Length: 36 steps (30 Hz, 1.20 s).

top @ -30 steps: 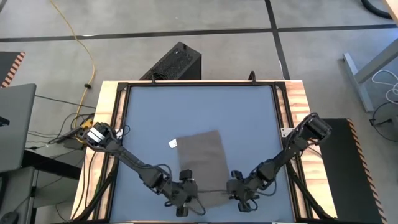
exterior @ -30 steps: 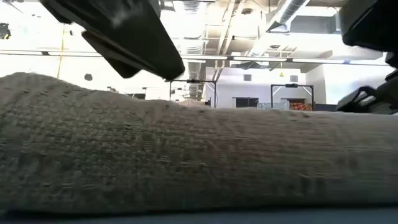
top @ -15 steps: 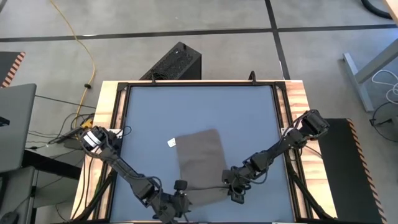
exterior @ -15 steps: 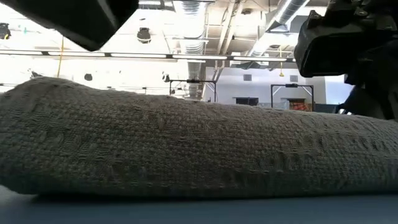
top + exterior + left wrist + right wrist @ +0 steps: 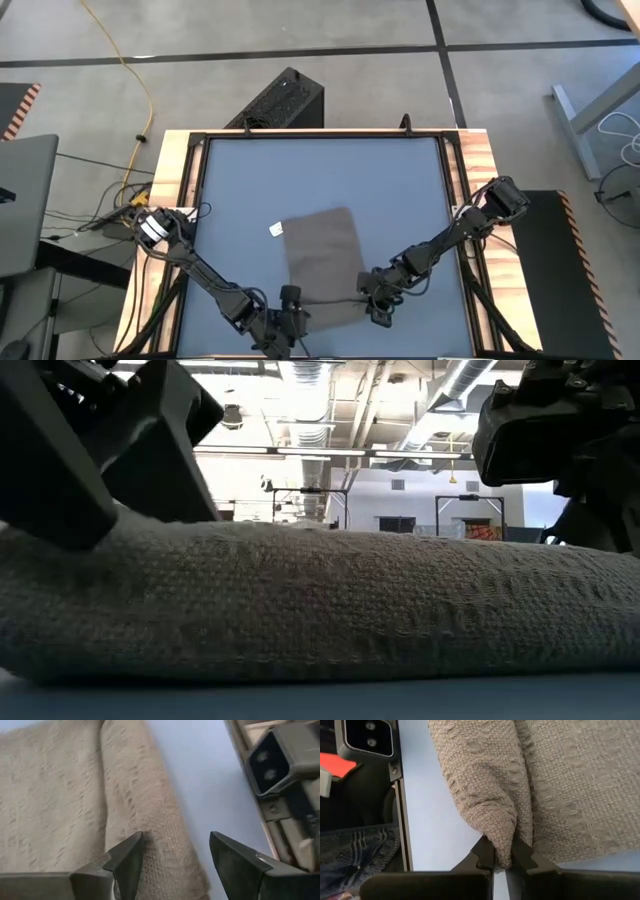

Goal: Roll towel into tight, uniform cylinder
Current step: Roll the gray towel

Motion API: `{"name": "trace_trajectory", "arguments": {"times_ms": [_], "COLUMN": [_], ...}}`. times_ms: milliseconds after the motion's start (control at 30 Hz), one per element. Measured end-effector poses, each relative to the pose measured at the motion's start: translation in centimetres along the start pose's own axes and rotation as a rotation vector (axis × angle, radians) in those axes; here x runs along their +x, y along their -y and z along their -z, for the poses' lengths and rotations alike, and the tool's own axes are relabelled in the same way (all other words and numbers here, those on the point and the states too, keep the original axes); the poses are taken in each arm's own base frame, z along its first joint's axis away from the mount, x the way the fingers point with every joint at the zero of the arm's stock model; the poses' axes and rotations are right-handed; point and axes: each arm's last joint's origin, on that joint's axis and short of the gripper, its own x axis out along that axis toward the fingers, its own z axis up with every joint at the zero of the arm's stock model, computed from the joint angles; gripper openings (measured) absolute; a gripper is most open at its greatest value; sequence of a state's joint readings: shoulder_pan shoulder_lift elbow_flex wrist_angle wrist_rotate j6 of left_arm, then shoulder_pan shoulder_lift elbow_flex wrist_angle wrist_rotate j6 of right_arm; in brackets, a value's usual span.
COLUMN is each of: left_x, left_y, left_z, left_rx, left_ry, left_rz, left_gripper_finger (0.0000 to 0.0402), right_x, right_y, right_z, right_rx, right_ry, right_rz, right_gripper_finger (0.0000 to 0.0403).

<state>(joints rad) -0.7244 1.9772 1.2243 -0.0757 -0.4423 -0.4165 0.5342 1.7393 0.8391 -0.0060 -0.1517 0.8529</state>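
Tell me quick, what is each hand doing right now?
Left hand: open, over the towel's rolled edge.
Right hand: shut, pinching the roll's end.

- Blue-grey table top (image 5: 320,180) sitting inside a black frame with wooden side rails (image 5: 172,190).
- Black box (image 5: 281,101) lying on the floor beyond the far table edge.
- Yellow cable (image 5: 128,65) trailing across the grey floor.
- Ceiling ducts (image 5: 465,375) running overhead in the room behind.
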Motion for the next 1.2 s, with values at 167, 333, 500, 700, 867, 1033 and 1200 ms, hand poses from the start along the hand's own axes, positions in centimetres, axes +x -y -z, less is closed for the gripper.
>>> {"name": "trace_trajectory", "arguments": {"times_ms": [167, 333, 500, 700, 867, 1033, 1200], "left_x": [0.4, 2.0, 2.2, 1.7, 2.2, 2.8, 2.7], "left_y": [-0.1, 0.0, -0.5, -1.3, -2.0, -2.9, -3.9], "left_z": [0.9, 2.5, 2.5, 1.3, 0.6, 1.7, 4.0], "left_rx": [-0.039, -0.084, -0.205, -0.284, -0.374, -0.485, -0.642], "left_ry": [-0.062, -0.124, -0.163, -0.259, -0.324, -0.272, -0.183], "left_rz": [-0.008, -0.035, -0.020, 0.177, 0.356, 0.496, 0.564], "left_gripper_finger": [0.0192, 0.0149, 0.0078, 0.0016, 0.0016, 0.0016, 0.0016], "right_x": [0.0, 0.0, 0.0, 0.0, 0.0, 0.0, 0.0], "right_y": [0.0, 0.0, -0.1, -0.3, -0.4, -0.4, -0.2], "right_z": [-0.1, -0.1, -0.1, -0.1, -0.1, -0.1, -0.1], "right_rx": [0.071, 0.118, 0.149, 0.209, 0.269, 0.302, 0.275], "right_ry": [0.018, 0.026, 0.009, -0.033, -0.044, -0.032, -0.017], "right_rz": [0.015, 0.010, -0.009, -0.052, -0.068, -0.053, -0.040], "right_gripper_finger": [0.0040, 0.0040, 0.0040, 0.0040, 0.0040, 0.0041, 0.0063]}}
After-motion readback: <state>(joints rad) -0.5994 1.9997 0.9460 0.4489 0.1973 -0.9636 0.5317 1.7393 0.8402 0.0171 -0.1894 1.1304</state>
